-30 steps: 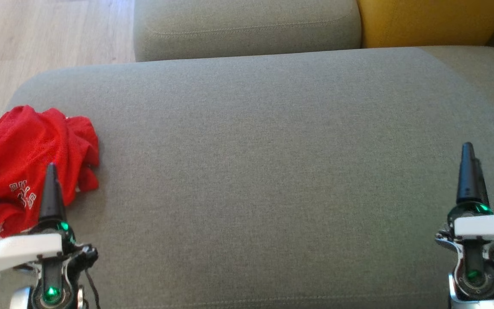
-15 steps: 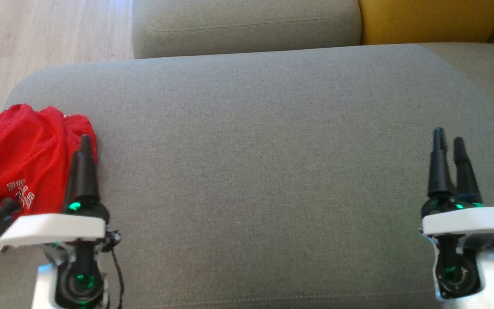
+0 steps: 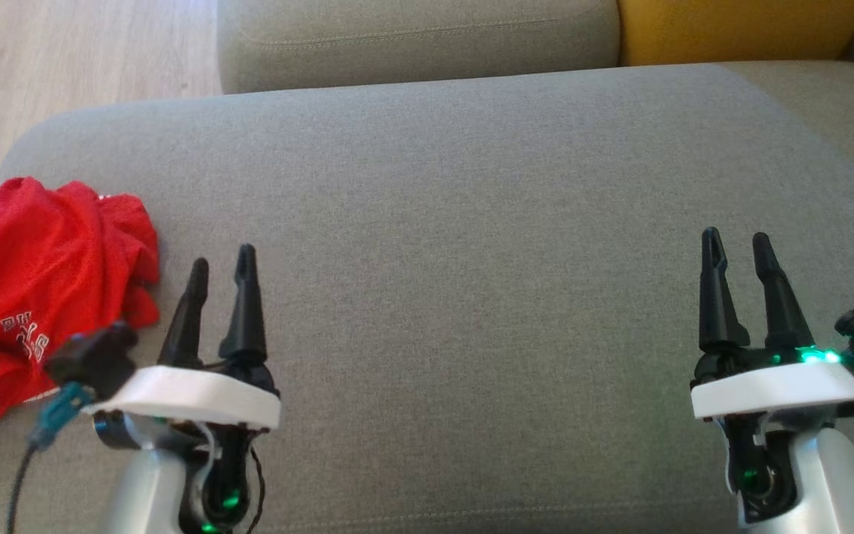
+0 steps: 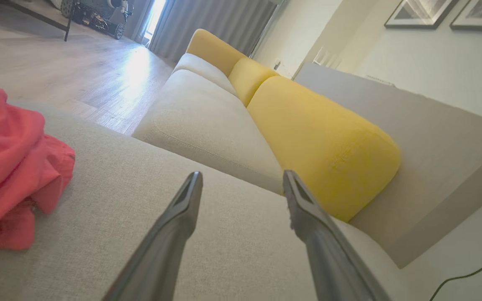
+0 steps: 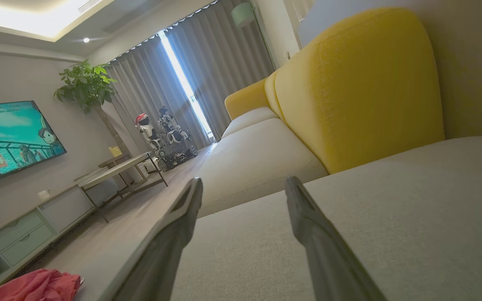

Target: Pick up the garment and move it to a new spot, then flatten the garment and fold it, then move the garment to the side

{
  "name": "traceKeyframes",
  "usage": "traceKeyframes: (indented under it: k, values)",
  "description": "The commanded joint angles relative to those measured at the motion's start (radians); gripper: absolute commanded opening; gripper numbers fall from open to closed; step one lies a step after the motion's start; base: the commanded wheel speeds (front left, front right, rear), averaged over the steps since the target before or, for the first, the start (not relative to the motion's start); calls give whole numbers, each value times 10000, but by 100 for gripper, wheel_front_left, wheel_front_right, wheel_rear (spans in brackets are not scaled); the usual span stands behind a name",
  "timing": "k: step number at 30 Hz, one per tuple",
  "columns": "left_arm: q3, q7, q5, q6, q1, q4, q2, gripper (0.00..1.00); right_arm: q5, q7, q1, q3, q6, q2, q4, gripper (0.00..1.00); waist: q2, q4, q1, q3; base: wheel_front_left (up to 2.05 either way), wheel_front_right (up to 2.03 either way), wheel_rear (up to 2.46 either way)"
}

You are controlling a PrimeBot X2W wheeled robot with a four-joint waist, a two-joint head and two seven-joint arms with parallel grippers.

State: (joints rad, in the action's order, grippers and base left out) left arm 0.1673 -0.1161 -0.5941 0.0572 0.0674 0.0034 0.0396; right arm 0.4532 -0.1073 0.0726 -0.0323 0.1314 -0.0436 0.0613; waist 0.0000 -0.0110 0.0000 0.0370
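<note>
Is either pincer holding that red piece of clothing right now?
No, the red garment lies crumpled on the grey cushion, and the left pincer stands open beside it, clear of the cloth.

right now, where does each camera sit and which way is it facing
Head view: on the head, looking down at the grey fabric sofa seat; open left gripper and open right gripper rise from below.
Left wrist view: low over the seat, facing the yellow back cushion; its two dark fingers show.
Right wrist view: low over the seat, facing the curtained window across the room; its fingers show.
Shared: all three catch the crumpled red mesh garment at the seat's left end.
</note>
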Motion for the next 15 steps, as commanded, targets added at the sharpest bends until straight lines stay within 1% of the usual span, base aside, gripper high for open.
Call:
traceKeyframes:
  k: [1, 7, 15]
  values:
    - [-73, -102, 376, 121, 594, -337, 236, 100, -361, -180, 507, -169, -5, -95, -357, 100, 0, -10, 0, 1, 0, 0, 0]
    - [735, -278, 1414, 802, 723, -6, 657, 100, -1300, -357, 470, -88, -5, -77, -248, 100, 0, -76, 0, 25, 0, 0, 0]
    - [1735, -511, 2381, 1624, 997, 178, 1127, 100, -2521, -592, 452, -184, -6, -59, -44, 100, 0, -132, 0, 56, 0, 0, 0]
